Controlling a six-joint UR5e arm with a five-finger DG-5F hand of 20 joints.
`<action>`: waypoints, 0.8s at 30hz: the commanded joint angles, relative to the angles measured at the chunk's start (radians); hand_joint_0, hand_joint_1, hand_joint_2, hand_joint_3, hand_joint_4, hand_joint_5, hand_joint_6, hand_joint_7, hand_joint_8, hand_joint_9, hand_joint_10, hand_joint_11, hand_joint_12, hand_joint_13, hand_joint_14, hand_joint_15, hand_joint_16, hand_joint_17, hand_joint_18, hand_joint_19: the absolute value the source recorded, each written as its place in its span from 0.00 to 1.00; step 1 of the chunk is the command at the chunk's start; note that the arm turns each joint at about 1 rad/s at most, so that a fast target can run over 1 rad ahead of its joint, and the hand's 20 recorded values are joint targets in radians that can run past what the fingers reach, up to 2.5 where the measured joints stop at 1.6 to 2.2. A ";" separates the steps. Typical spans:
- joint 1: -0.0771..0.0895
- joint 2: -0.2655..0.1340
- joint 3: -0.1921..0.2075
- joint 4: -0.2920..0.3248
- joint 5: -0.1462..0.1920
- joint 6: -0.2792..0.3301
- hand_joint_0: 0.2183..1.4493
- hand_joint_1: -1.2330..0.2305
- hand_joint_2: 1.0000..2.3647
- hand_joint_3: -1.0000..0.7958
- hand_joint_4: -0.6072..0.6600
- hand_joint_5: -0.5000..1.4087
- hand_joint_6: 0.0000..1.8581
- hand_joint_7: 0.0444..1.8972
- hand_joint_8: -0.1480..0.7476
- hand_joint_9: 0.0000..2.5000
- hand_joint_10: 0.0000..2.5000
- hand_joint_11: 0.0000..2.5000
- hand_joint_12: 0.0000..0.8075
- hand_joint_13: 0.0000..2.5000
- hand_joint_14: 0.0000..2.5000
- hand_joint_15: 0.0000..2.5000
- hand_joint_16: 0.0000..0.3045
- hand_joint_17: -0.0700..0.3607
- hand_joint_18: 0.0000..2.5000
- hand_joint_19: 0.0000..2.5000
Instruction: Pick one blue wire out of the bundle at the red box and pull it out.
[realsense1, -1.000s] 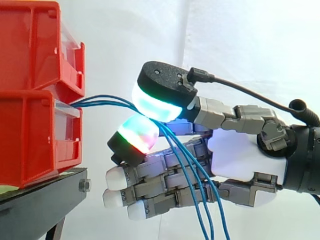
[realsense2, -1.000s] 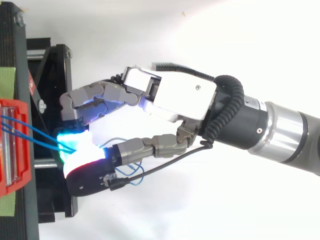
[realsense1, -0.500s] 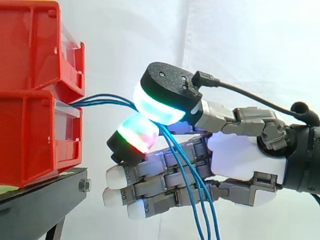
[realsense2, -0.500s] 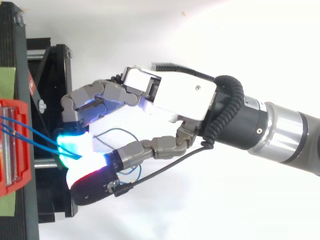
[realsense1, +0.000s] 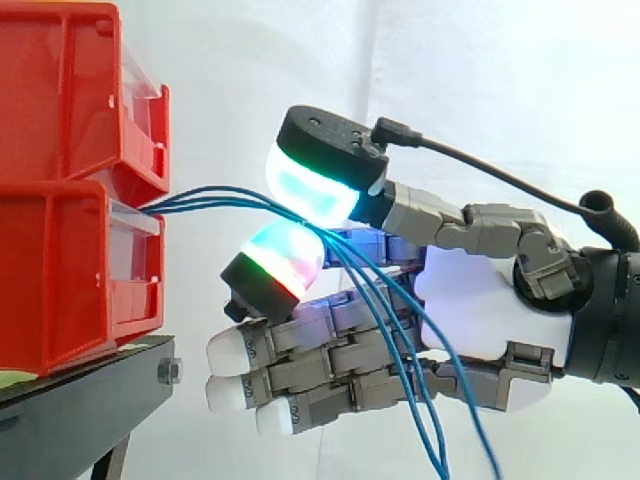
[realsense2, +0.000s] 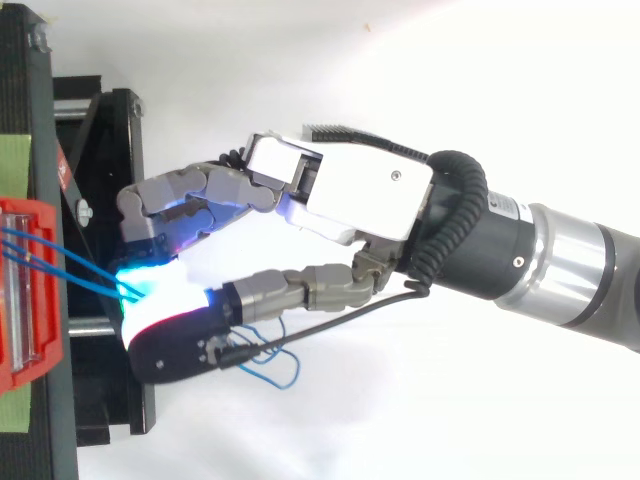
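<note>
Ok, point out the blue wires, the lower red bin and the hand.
blue wires (realsense1: 200, 198): side view, on the free stretch between bin and fingertips.
lower red bin (realsense1: 50, 270): side view, on its side wall.
hand (realsense1: 480, 310): side view, on the white palm.

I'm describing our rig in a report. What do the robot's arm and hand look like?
The hand has a white palm shell and grey, jointed metal fingers. Some fingertips are thick black-backed pads glowing cyan, green and red; the others are plain white. The arm is a silver cylinder with a black wrist section.
</note>
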 joint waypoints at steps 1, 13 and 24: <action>0.000 -0.001 -0.001 0.000 0.000 0.000 0.24 0.58 0.01 0.35 0.65 0.25 0.27 0.66 0.37 0.47 0.00 0.12 0.39 0.28 0.01 0.14 0.18 0.44 0.18 0.23; 0.000 0.000 0.000 0.000 0.000 0.000 0.17 0.38 0.00 0.28 0.64 0.24 0.29 0.73 0.46 0.45 0.01 0.20 0.46 0.28 0.01 0.15 0.20 0.48 0.20 0.21; -0.001 0.000 -0.001 -0.003 -0.002 0.000 0.20 0.24 0.00 0.28 0.63 0.20 0.39 0.56 0.43 0.41 0.01 0.23 0.44 0.27 0.01 0.16 0.19 0.46 0.19 0.20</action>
